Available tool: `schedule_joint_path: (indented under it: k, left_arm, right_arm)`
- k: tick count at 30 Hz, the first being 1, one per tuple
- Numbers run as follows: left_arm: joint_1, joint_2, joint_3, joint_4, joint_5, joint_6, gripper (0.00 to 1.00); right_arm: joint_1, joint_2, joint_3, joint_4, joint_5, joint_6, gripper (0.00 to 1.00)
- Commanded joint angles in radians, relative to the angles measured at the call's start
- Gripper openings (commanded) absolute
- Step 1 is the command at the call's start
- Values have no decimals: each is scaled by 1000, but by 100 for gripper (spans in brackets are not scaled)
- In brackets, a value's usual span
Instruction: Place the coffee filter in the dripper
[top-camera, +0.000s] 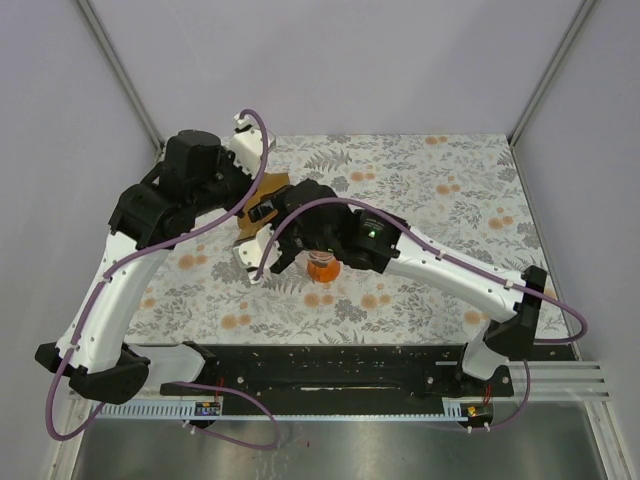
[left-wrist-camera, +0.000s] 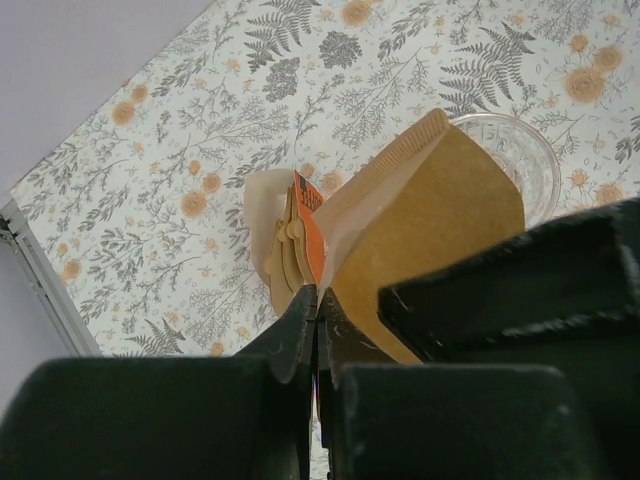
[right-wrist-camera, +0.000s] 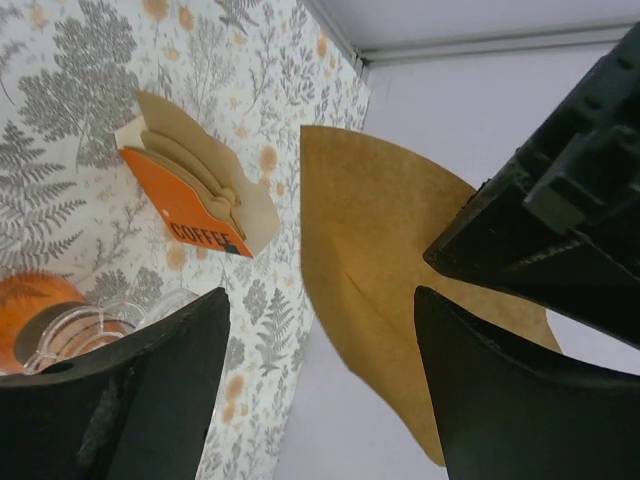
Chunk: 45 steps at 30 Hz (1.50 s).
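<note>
Left wrist: filter holder (left-wrist-camera: 306, 228) and dripper (left-wrist-camera: 527, 152) beyond coffee filter (left-wrist-camera: 435, 222)

Orange "COFFEE" filter holder (right-wrist-camera: 185, 210) with filter bundle (right-wrist-camera: 205, 165), on floral-patterned table (top-camera: 450, 190)

One loose coffee filter (right-wrist-camera: 390, 250), one dripper (top-camera: 322, 268), one orange holder (right-wrist-camera: 180, 210) packed with a bundle of filters.

Bright, even, diffuse light; faint soft shadows.
</note>
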Motion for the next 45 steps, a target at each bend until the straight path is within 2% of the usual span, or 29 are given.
schedule_joint_path:
  k: [1,3,8,12,16,24,32,40,43,45]
  left_arm:
    - [-5,-15,13,-15,45,19,0]
    - [-5,-10,13,-26,58,25,0]
    - [-5,0,10,-32,59,39,0]
    - [-3,16,22,-17,32,41,0]
    - [-3,66,52,-20,62,24,0]
    - [-8,221,159,-51,123,-7,0]
    - [-55,307,188,-57,134,-25,0]
    - [-88,352,159,-23,102,-25,0]
    - [-88,367,165,-21,91,-22,0]
    - [-88,371,162,-21,92,-22,0]
  right_arm:
    - [4,48,76,-50,176,-73,80]
    - [4,77,90,-46,222,-62,76]
    - [3,108,111,-35,302,-39,46]
    - [-2,79,85,-72,267,-13,26]
    - [-22,39,64,-135,184,61,14]
    - [-124,-31,41,-345,-96,231,6]
    - [-203,-131,-67,-362,-288,289,6]
    - [-220,-107,-101,-382,-229,312,9]
    - [-221,-91,-111,-385,-180,315,13]
    - [-226,-87,-117,-382,-161,318,20]
